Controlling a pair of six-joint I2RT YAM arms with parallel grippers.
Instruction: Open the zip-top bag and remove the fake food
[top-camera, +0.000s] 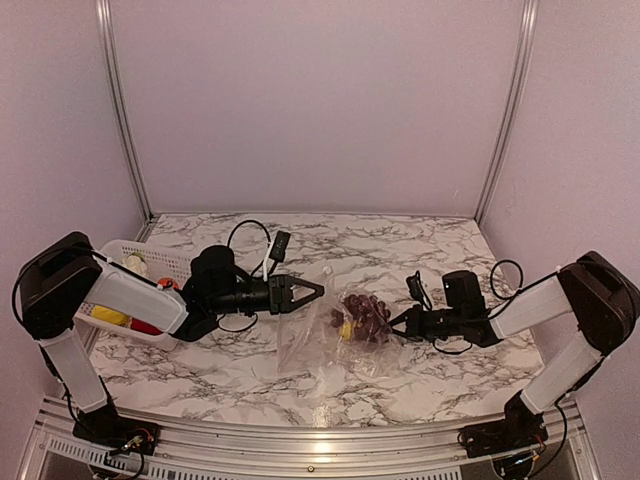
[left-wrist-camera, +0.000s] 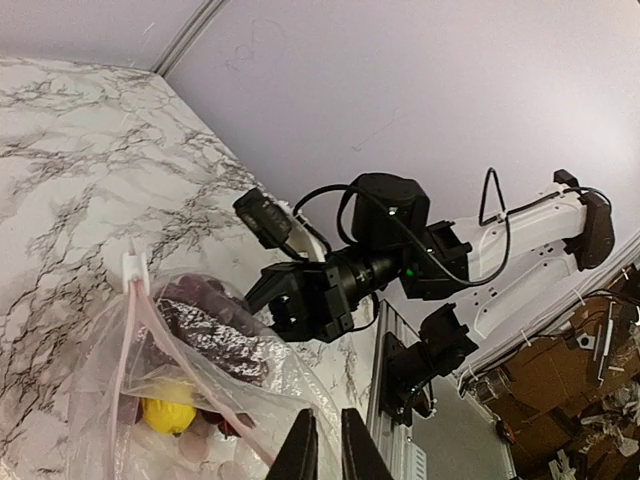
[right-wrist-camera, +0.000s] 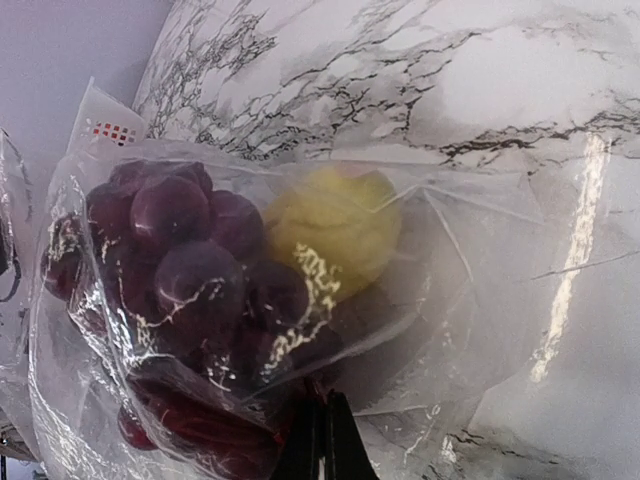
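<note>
The clear zip-top bag (top-camera: 308, 345) lies crumpled mid-table. A dark purple grape bunch (top-camera: 368, 312) and a yellow piece (top-camera: 346, 328) are inside it. My left gripper (top-camera: 320, 288) is at the bag's upper left edge. In the left wrist view its fingers (left-wrist-camera: 300, 450) stand almost together on the bag's rim (left-wrist-camera: 255, 425), by the pink zip strip. My right gripper (top-camera: 398, 325) is shut on the bag's right end. The right wrist view shows its gripper (right-wrist-camera: 322, 410) pinching the film under the grapes (right-wrist-camera: 190, 270), the yellow piece (right-wrist-camera: 335, 225) and a red piece (right-wrist-camera: 200, 430).
A white mesh basket (top-camera: 120, 247) stands at the left edge, behind my left arm. It holds yellow (top-camera: 110, 316), red (top-camera: 145, 326), orange (top-camera: 168, 283) and white (top-camera: 135, 263) toy pieces. The bag's white slider (left-wrist-camera: 133, 272) sits at the far end of the zip strip.
</note>
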